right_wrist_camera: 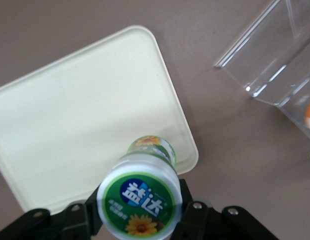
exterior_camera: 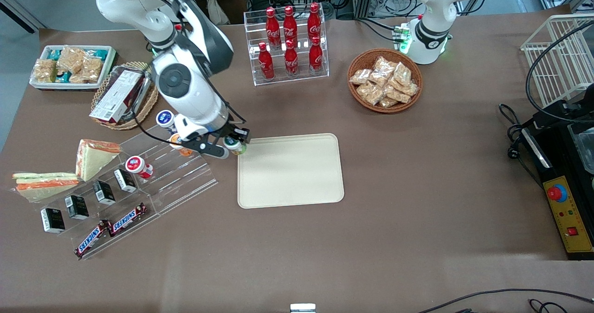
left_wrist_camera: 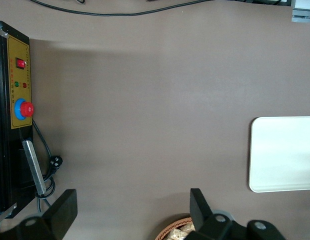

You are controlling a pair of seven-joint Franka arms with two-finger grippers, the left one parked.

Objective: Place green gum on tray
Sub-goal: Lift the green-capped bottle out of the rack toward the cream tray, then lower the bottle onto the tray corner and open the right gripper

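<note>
From the front, the gripper [exterior_camera: 230, 144] holds the green gum [exterior_camera: 235, 146] in the air at the corner of the tray [exterior_camera: 290, 170] nearest the clear rack [exterior_camera: 153, 183]. The wrist camera shows the fingers clamped below the bottle's lid, above the tray's rim. It should carry farther over the flat middle, then lower upright before letting go.

White lid of the green gum [right_wrist_camera: 140, 199], clamped in the gripper [exterior_camera: 233, 144] over a corner of the tray [exterior_camera: 290, 170]: Chinese characters "益达" in white on a blue patch, above a sunflower logo. Two candy bars [exterior_camera: 111, 230] on the clear acrylic rack: "SNICKERS". Red bottles [exterior_camera: 290, 39] in the clear stand: Coca-Cola script, only partly legible. Print on the other packages cannot be read.
</note>
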